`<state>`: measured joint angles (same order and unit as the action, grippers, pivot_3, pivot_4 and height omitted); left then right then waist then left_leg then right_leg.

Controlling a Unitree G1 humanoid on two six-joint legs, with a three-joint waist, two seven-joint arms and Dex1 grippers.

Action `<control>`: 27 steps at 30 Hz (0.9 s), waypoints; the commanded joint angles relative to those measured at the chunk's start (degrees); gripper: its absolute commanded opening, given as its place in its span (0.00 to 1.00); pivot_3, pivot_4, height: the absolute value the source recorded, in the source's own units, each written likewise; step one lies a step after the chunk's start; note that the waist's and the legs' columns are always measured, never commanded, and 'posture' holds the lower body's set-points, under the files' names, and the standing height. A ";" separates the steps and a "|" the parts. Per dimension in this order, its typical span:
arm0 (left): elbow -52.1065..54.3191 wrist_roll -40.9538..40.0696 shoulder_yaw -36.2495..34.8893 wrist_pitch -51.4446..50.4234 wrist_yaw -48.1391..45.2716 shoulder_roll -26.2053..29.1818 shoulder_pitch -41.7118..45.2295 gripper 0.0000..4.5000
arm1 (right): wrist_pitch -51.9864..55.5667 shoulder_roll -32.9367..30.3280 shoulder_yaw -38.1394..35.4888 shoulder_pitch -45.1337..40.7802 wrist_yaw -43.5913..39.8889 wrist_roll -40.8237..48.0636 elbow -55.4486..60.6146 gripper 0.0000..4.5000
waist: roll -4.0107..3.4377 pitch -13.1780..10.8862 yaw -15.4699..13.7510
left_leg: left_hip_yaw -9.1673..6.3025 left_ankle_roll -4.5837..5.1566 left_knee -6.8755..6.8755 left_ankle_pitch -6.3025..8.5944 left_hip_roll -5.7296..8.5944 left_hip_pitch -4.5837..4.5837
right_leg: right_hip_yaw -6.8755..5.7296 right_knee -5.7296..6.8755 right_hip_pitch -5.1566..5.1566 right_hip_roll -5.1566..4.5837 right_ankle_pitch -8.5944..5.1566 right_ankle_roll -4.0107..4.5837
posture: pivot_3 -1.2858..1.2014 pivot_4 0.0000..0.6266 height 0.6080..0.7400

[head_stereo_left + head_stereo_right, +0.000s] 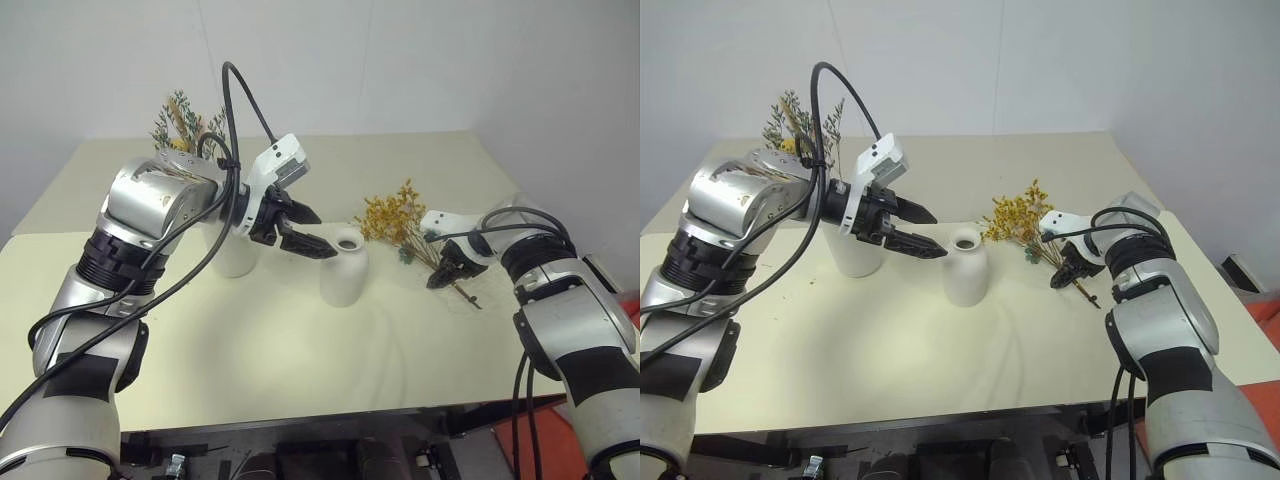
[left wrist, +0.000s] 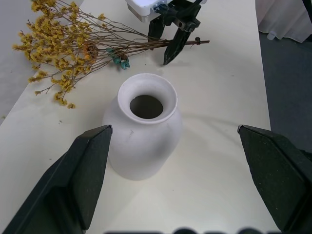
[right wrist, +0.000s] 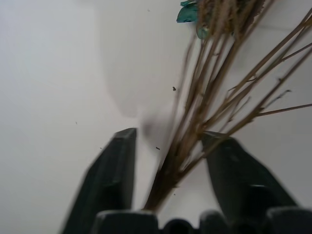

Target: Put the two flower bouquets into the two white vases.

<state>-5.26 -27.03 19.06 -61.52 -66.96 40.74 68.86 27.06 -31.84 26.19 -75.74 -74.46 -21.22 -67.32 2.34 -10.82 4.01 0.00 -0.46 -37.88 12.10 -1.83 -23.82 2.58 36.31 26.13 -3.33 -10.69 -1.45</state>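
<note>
Stems (image 3: pixel 195 122) sit between right gripper (image 3: pixel 168 168) jaws, not yet pinched; off-centre closing could drop some. Left gripper (image 2: pixel 195 165) spread wide.

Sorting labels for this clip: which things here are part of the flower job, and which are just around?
Part of the job:
yellow bouquet
grey-green bouquet
bottle vase
wide vase
right gripper
left gripper

Just around:
table

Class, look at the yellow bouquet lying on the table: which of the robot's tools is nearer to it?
Right. The right tool straddles the stem ends of the yellow bouquet, fingers either side. The left tool hangs open beside the bottle-shaped vase, apart from the bouquet.
</note>
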 commanded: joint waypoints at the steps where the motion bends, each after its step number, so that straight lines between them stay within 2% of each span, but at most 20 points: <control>1: 1.43 0.40 -1.77 0.35 -0.07 0.61 0.42 1.00 | 0.39 -0.31 -1.17 -1.00 0.50 0.03 0.34 0.27 | 0.00 0.00 -0.01 | 0.00 0.00 0.00 0.00 0.00 0.00 | 0.00 0.00 0.00 0.00 0.00 0.00 | 0.52 0.24 1.00; 3: 1.38 0.45 -1.72 0.46 -0.13 0.61 0.45 1.00 | 0.63 -0.30 -1.41 -0.90 0.75 0.18 0.39 0.10 | 0.00 0.00 -0.01 | 0.00 0.00 0.00 0.00 0.00 0.00 | 0.00 0.00 0.00 0.00 0.00 0.00 | 0.52 0.24 1.00; 5: 1.47 0.46 -1.69 0.49 -0.18 0.63 0.44 1.00 | 1.20 -0.29 -1.76 -0.83 1.17 0.39 0.46 0.01 | 0.00 0.00 -0.01 | 0.00 0.00 0.00 0.00 0.00 0.00 | 0.00 0.01 0.00 0.00 0.00 0.00 | 0.52 0.24 1.00; 13: 0.57 1.16 -1.37 1.51 -0.61 0.56 0.68 1.00 | 4.46 -1.10 -5.79 -2.78 4.72 2.31 0.74 0.01 | 0.00 0.00 -0.01 | 0.00 0.00 0.00 0.00 0.00 0.00 | 0.00 0.01 0.00 0.00 0.00 0.00 | 0.52 0.24 1.00; 20: -0.27 1.53 -2.05 2.68 -1.18 1.12 0.75 1.00 | 7.62 -3.17 -17.50 -6.75 12.52 10.59 5.87 0.01 | -0.11 -0.07 -0.03 | 0.00 0.00 0.00 0.00 0.00 0.00 | 0.02 0.02 0.02 0.00 0.00 0.01 | 0.52 0.24 1.00; 27: -1.58 1.45 -2.37 4.28 -3.47 1.63 0.75 1.00 | 7.32 -1.07 -34.09 0.82 21.17 25.27 27.30 0.01 | -0.10 -0.06 -0.14 | -0.01 0.00 0.00 0.00 -0.01 -0.01 | 0.01 0.02 0.00 0.00 0.00 0.00 | 0.52 0.24 1.00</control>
<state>-7.45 -25.80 18.88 -58.59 -69.46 41.51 68.86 34.38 -33.06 -4.13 -75.26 -55.48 0.29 -46.44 2.23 -10.89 3.87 0.00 -0.46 -37.88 12.10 -1.84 -23.84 2.60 36.35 26.13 -3.33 -10.69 -1.44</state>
